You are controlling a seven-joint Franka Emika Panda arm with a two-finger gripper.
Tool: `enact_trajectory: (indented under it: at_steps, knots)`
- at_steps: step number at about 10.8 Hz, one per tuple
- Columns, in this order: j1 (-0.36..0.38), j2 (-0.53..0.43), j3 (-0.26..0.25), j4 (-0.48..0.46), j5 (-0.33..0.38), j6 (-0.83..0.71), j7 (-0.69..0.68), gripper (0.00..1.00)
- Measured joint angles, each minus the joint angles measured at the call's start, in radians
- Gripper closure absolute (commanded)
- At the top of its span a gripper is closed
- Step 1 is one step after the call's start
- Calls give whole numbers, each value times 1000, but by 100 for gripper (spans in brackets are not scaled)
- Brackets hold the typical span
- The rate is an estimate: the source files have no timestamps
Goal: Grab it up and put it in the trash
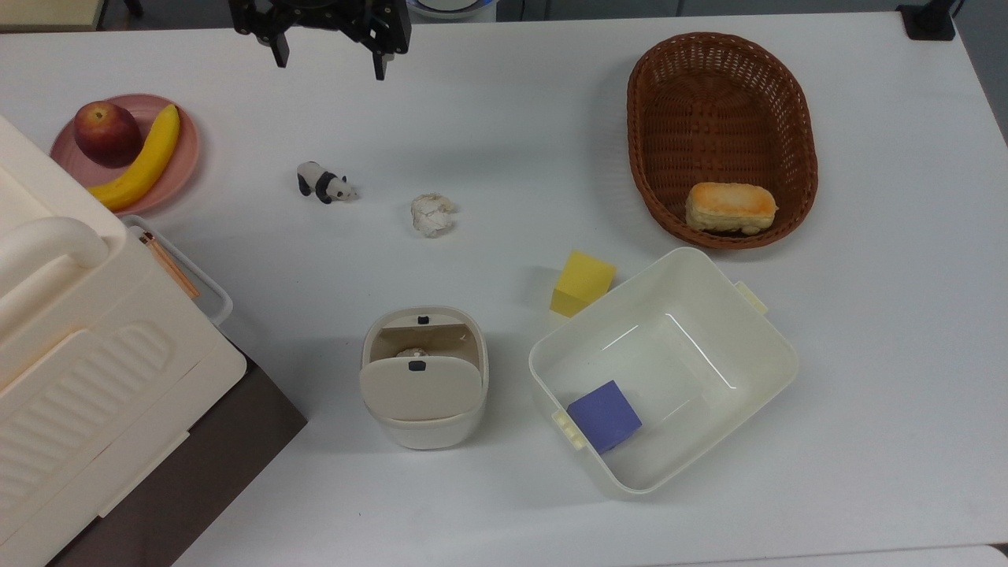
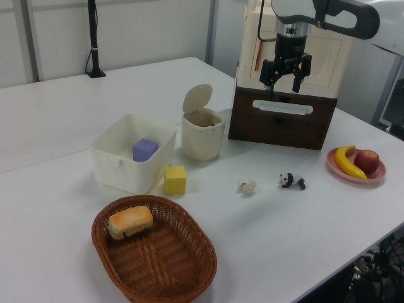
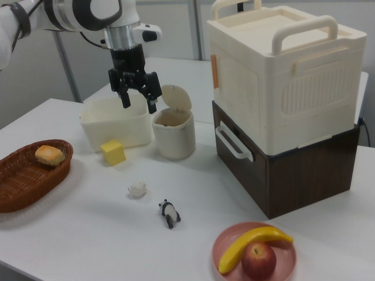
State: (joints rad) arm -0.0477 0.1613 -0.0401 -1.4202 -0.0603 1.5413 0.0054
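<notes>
The gripper [image 1: 327,59] is held high, fingers spread wide and empty, well apart from the paper ball [image 1: 431,214] and the lidded bin [image 1: 424,378] below.

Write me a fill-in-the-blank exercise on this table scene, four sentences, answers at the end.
1. The crumpled paper ball lies on the white table between the yellow cube and the toy ____.
2. The gripper hangs above the table with its fingers ____.
3. The lid of the small cream bin stands ____.
4. The purple cube lies inside the lidless cream ____.

Missing words: panda; open; open; tub
</notes>
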Motion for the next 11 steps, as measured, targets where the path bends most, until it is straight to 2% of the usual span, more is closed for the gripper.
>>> enact_trajectory:
  at_steps: [11]
  knots:
    - [-30, 6, -1, -4, 6, 0, -122, 0]
